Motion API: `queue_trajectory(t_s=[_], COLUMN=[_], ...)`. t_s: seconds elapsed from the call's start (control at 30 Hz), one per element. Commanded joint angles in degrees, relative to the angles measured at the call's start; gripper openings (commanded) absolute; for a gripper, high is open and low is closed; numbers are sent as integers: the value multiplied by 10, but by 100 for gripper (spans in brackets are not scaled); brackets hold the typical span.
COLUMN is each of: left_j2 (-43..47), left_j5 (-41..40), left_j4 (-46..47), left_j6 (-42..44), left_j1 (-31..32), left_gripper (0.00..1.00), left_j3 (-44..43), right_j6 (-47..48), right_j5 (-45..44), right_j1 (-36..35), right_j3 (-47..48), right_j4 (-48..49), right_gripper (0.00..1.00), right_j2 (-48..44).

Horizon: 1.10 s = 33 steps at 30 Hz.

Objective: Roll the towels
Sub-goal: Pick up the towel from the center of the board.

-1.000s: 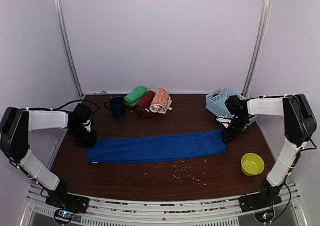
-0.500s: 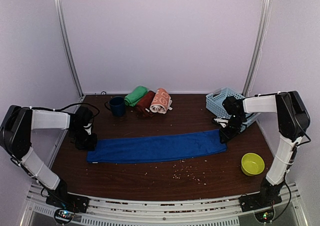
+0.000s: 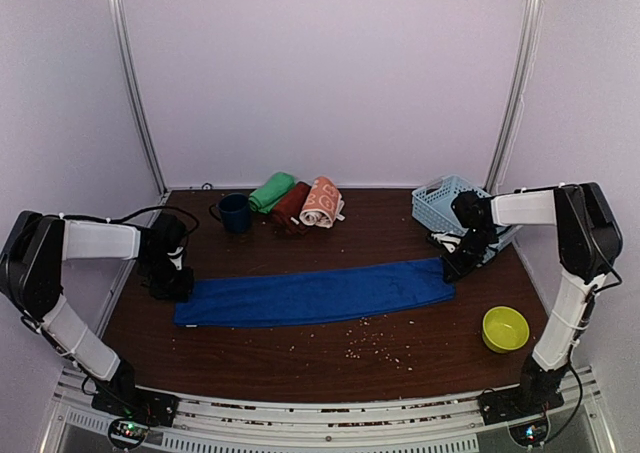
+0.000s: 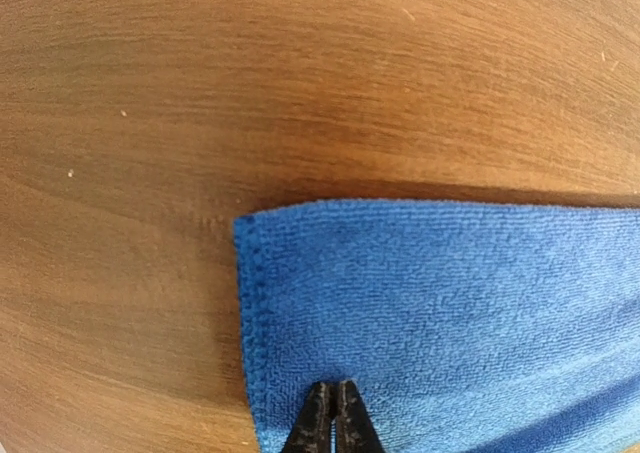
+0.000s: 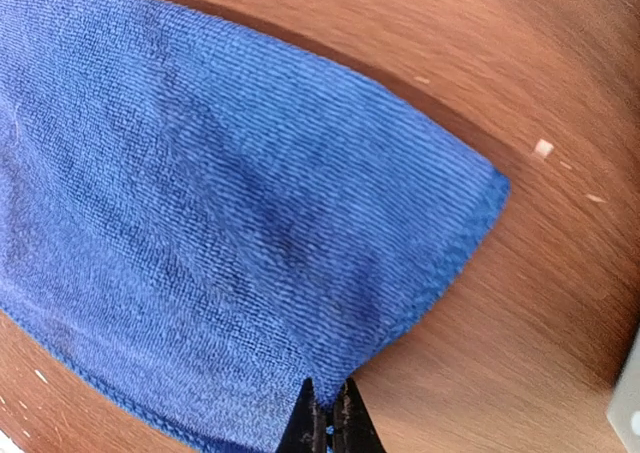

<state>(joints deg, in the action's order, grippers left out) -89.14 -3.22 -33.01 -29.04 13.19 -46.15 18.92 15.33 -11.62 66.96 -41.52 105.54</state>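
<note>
Across the middle of your dark wood-grain table (image 3: 300, 363), a royal blue towel (image 3: 315, 293) lies flat as a long, narrow strip running from 9 o'clock to 3 o'clock. Its terry weave is finely ribbed, with stitched hems. Your left gripper (image 4: 333, 418) sits at the 9 o'clock end, its 2 thin black fingers pressed together on the cloth just inside the hem. Your right gripper (image 5: 325, 418) is likewise pinched shut on the towel's edge near the 3 o'clock corner. At 12 o'clock, 3 soft rolled towels lie side by side: green towel (image 3: 271, 191), maroon towel (image 3: 290, 207) and orange printed towel (image 3: 322, 201). A navy mug (image 3: 236, 213) stands at 11 o'clock, a pale blue slotted basket (image 3: 440, 203) at 2 o'clock and a round yellow-green bowl (image 3: 505, 328) at 4 o'clock.
</note>
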Motion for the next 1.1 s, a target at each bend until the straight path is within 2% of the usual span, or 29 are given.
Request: queue_trajectory(t_s=[0.0,0.37,0.73,0.87,1.07], left_j2=[-2,18,15,-2,-14], left_j5=[-29,-63,-59,-40,51], left_j4=[-15,-44,-68,-63,-15], left_j6=[4,15,17,22,45], left_j1=[-1,-2,-5,-5,-2], left_gripper=[5,5,5,2,0], left_j3=[-6,-30,-42,-45,-30], right_j6=[10,23,36,39,45], right_j5=[6,-7,-6,-4,0], right_j1=[26,46,53,53,54], right_j3=[14,37,86,104,138], right_j4=[-17,-63,-108,-117,-134], right_gripper=[0,0,0,0,0], right_j2=[-38,-80,-84,-93,-100])
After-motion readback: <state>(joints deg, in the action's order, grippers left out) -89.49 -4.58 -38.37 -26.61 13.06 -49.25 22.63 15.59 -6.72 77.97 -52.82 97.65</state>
